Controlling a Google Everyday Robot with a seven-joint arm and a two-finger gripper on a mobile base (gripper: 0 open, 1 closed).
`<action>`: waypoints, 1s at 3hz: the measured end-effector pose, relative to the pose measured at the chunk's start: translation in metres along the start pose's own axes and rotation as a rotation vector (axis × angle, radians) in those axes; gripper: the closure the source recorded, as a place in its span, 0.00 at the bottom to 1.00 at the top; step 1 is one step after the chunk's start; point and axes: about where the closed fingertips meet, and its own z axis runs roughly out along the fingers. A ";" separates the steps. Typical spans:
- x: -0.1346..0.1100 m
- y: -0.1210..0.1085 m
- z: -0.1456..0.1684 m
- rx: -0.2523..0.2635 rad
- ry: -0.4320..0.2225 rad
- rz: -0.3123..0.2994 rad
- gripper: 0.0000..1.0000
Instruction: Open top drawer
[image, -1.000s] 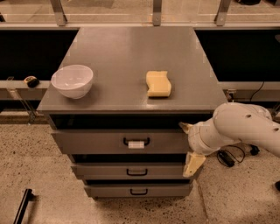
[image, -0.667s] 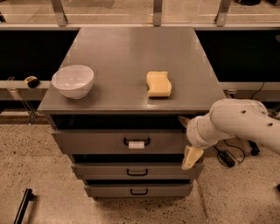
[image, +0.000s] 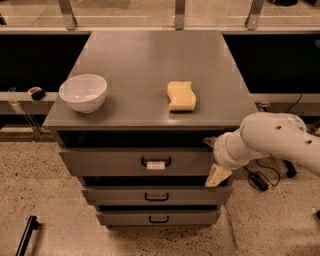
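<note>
The top drawer (image: 125, 162) is the widest grey drawer of the cabinet, just under the cabinet top. Its black handle (image: 156, 162) carries a small white tag. A dark gap shows above the drawer front. My gripper (image: 214, 159) is at the drawer's right end, on the white arm (image: 270, 137) that comes in from the right. It is open: one beige fingertip (image: 209, 141) is at the drawer's upper right corner and the other (image: 218, 176) at its lower right corner. It holds nothing and is well to the right of the handle.
Two narrower drawers with plain black handles (image: 156, 196) (image: 158, 219) lie below. A white bowl (image: 83, 92) and a yellow sponge (image: 181, 95) sit on the cabinet top (image: 150, 55). Cables (image: 260, 180) lie on the speckled floor at the right. A black bar (image: 26, 235) is at the lower left.
The arm and gripper have shifted slightly left along the right end of the top drawer. The drawer, bowl and sponge have not moved.
</note>
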 end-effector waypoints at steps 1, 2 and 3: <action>0.000 0.000 0.000 0.000 0.000 0.000 0.43; 0.000 0.000 0.000 0.000 0.000 0.000 0.53; 0.000 0.000 0.000 0.000 0.000 0.000 0.51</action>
